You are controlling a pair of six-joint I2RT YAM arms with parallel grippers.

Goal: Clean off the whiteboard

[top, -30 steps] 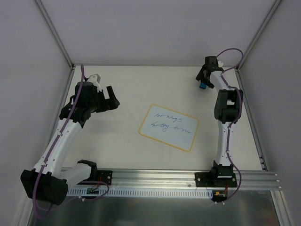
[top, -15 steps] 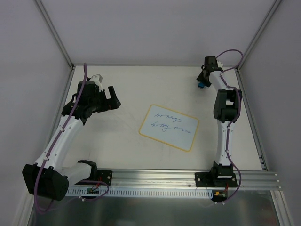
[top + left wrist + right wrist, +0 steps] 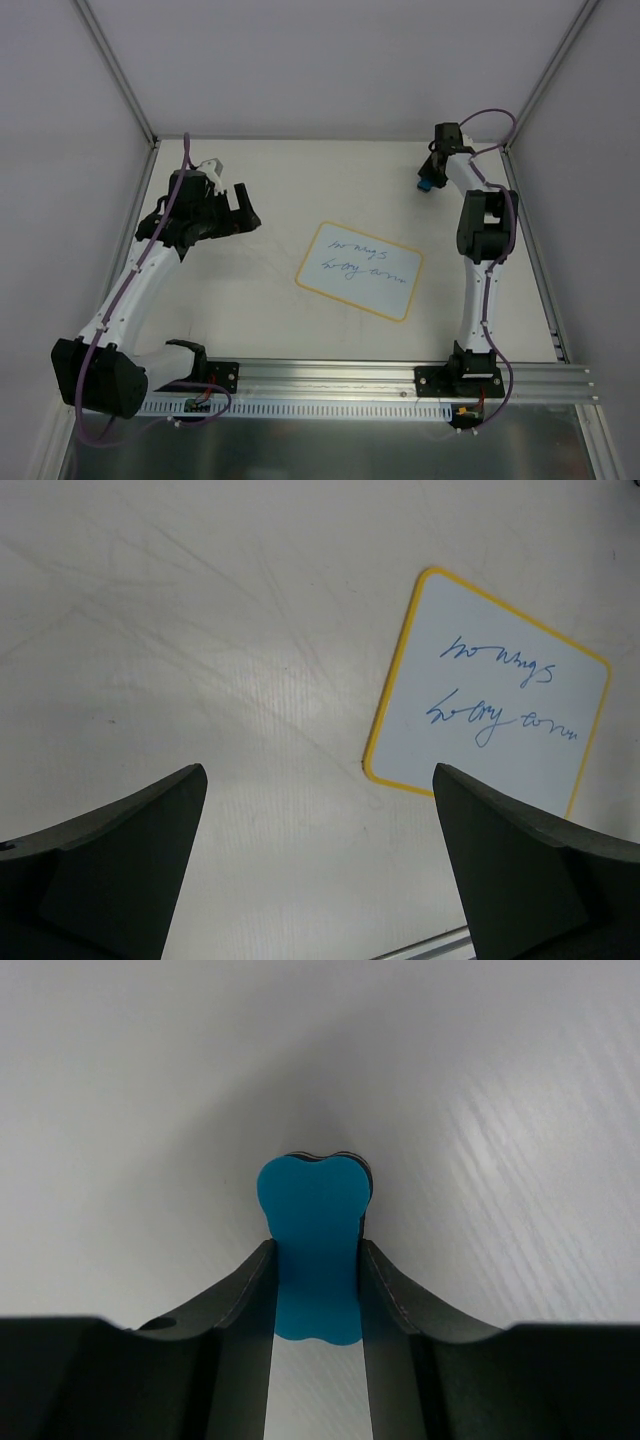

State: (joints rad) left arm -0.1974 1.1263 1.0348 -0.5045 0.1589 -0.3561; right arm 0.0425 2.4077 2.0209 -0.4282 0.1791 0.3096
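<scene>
Right gripper (image 3: 317, 1252) was noted clamped on a blue eraser (image 3: 314, 1205), both fingers pressed against its sides, at the far right corner of the table (image 3: 300, 175). Left gripper (image 3: 318, 780) was seen spread wide and holding nothing, above bare tabletop. Whiteboard (image 3: 360, 270) was found lying flat near the table's middle, with its long axis running roughly 10 to 4 o'clock in the top view. Two lines of blue handwriting (image 3: 500, 695) were seen following that axis. From the board, the eraser was placed at about 1 o'clock and well apart. The left gripper was placed at about 10 o'clock.
</scene>
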